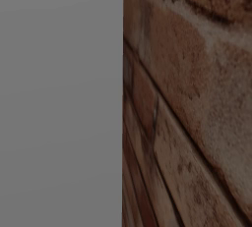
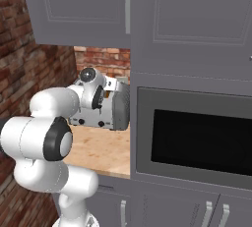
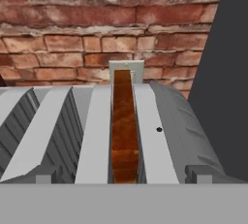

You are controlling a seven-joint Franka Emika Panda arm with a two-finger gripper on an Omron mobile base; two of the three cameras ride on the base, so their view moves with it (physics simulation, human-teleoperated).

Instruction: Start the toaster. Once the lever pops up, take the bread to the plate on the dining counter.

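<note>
The silver toaster [image 3: 167, 126] lies right under the hand, seen from above against the brick wall. The bread [image 3: 125, 116], a brown slice on edge, stands in its right slot, its top sticking out. My gripper [image 3: 123, 174] is open, and its fingertips [image 3: 47, 174] stand wide apart on either side of that slot, above the near end of the toaster. A small pale outlet is on the wall behind the slot's far end. In the right base view the toaster [image 2: 117, 112] stands on a wood countertop [image 2: 101, 152], half hidden behind my arm. The plate and the dining counter are out of view.
A built-in oven [image 2: 197, 137] in a tall grey cabinet stands just right of the toaster, its dark side [image 3: 227, 72] close by. Grey wall cabinets [image 2: 78, 10] hang overhead. Brick wall [image 1: 187, 103] runs behind and to the left. The toaster's left slots [image 3: 58, 121] are empty.
</note>
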